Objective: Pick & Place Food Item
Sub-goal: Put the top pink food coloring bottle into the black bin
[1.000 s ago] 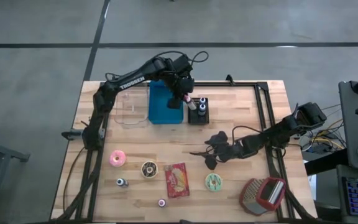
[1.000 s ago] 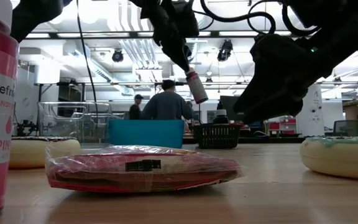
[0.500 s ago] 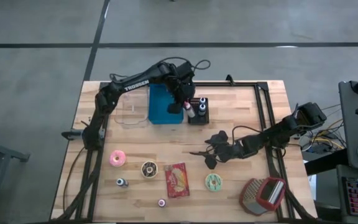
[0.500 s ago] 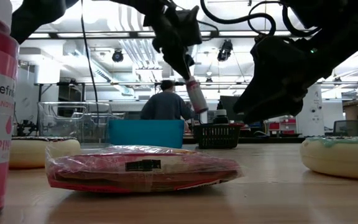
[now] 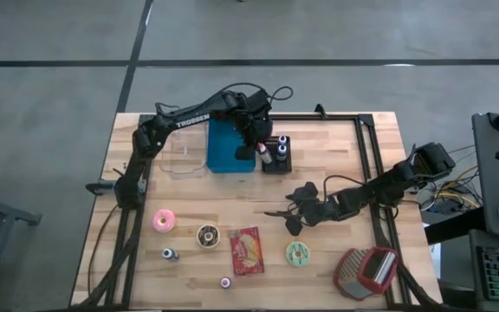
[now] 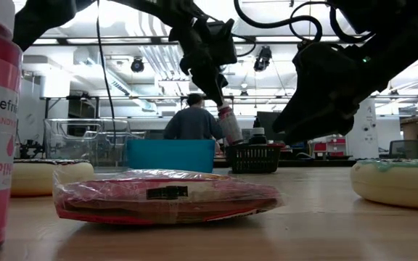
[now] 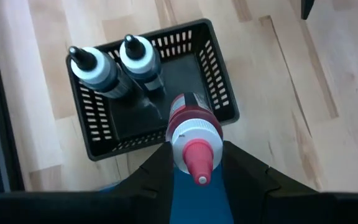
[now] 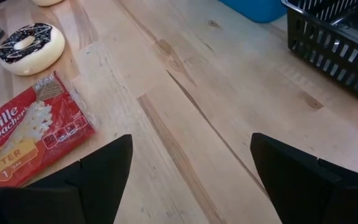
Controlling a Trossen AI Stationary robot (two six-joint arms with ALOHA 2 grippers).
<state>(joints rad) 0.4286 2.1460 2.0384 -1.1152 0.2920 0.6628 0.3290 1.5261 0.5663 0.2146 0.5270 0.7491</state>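
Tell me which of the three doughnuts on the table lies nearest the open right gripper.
The green-iced doughnut: it lies just below the right gripper in the high view. The chocolate doughnut and the pink doughnut lie farther left.

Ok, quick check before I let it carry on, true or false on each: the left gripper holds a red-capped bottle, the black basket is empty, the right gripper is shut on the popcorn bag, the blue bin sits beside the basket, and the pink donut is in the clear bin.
1. The left gripper holds a red-capped bottle. True; it is over the black basket.
2. The basket is empty. False: two dark-capped bottles stand in it.
3. The right gripper is shut on the popcorn bag. False: it is open and holds nothing.
4. The blue bin sits beside the basket. True.
5. The pink donut is in the clear bin. False: it lies on the table.
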